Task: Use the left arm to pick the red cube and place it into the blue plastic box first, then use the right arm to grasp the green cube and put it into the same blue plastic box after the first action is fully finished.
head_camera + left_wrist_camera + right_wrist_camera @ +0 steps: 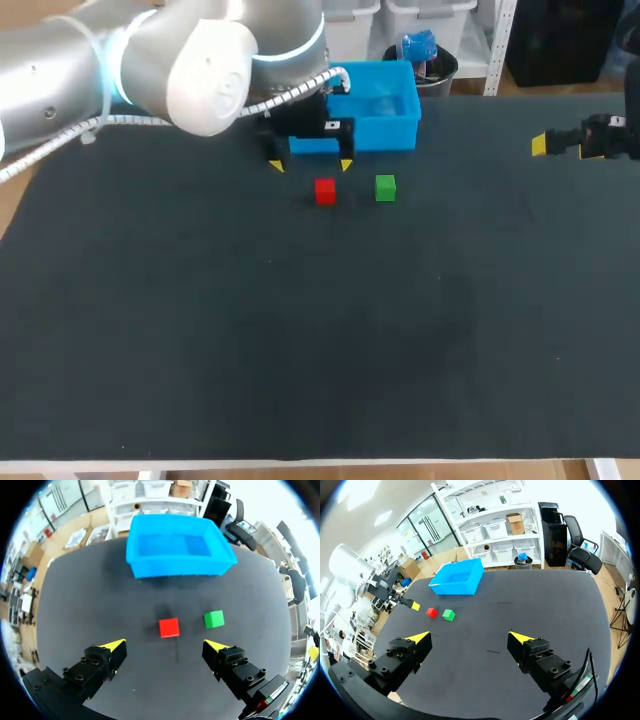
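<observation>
Head view is showing the red cube sitting on the counter before the blue box. Left wrist view is showing the left tool gaping empty just short of that cube; seemingly light and rigid, it is inviting a pinch across opposite faces. Right wrist view is showing the right tool open, empty.

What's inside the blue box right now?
Nothing seen: the box floor is bare, though its near wall hides a strip. The red cube and green cube sit outside.
</observation>
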### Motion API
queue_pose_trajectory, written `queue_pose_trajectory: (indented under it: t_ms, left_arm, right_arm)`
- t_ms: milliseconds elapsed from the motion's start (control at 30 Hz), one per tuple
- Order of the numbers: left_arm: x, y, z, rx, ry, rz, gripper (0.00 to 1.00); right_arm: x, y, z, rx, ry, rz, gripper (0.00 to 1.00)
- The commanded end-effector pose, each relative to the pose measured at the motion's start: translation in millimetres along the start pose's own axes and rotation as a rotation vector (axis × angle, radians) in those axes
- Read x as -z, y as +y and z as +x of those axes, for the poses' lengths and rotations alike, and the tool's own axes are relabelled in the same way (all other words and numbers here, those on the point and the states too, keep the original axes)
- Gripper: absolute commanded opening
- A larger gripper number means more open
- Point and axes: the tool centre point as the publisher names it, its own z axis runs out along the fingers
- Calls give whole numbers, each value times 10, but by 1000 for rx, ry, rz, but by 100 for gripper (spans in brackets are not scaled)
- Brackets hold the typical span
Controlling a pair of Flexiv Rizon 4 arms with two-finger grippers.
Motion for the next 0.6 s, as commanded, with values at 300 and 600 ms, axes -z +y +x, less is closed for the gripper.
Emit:
queue_pose_trajectory:
  t_ms: [300, 600]
  left_arm:
    - [-297, -50, -85, 25, 33, -17, 100]
    - [-448, -41, -71, 43, 45, -37, 100]
  right_arm:
    - [-2, 0, -1, 0, 1, 1, 100]
    - [-2, 0, -1, 0, 1, 1, 100]
